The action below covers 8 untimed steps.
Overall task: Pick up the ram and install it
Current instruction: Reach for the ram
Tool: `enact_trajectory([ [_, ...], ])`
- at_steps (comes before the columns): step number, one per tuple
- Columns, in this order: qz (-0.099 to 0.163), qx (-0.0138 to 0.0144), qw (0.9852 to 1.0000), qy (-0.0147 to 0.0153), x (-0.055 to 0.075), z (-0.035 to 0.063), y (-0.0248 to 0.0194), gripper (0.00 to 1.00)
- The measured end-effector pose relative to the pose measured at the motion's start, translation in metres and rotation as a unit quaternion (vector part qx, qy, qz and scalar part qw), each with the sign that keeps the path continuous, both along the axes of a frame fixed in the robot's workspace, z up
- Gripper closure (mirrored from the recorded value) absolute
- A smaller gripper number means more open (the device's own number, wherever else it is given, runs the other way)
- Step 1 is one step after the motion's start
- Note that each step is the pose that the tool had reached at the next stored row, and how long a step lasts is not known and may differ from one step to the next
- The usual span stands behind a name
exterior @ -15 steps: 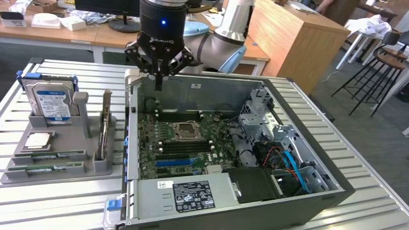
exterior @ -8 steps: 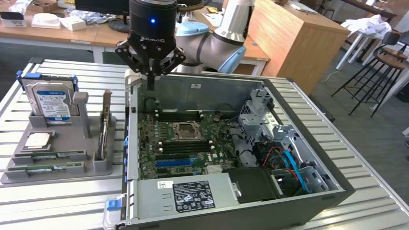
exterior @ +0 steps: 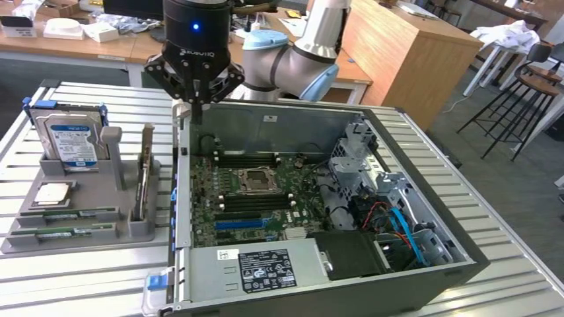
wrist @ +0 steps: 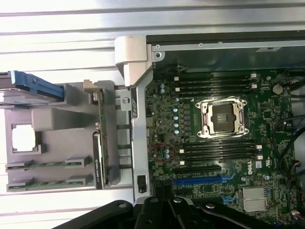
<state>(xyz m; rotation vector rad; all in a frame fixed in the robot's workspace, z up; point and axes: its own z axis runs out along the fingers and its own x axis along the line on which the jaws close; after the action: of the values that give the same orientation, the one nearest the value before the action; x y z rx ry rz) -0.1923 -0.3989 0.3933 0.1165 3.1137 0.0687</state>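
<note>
The hand (exterior: 195, 100) is clenched and empty, poised above the far left corner of the case (exterior: 264, 122). The ram (exterior: 75, 212) lies untouched in the grey holder (exterior: 132, 231), left on the counter (exterior: 70, 281). Pick-up is judged unstarted; a grasp calls for opened fingers.

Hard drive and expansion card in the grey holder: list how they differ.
The hard drive is a wide block with a blue-and-white label; the expansion card is a thin brownish board seen edge-on. The hard drive wears blue side rails; the expansion card has none. Both stand upright in the grey holder.
</note>
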Motion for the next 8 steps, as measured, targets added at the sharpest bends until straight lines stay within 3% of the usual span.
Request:
enact_trajectory([
  [8, 0.0, 0.0, 1.0, -0.0001, -0.017, -0.0001, 0.0, 0.9],
])
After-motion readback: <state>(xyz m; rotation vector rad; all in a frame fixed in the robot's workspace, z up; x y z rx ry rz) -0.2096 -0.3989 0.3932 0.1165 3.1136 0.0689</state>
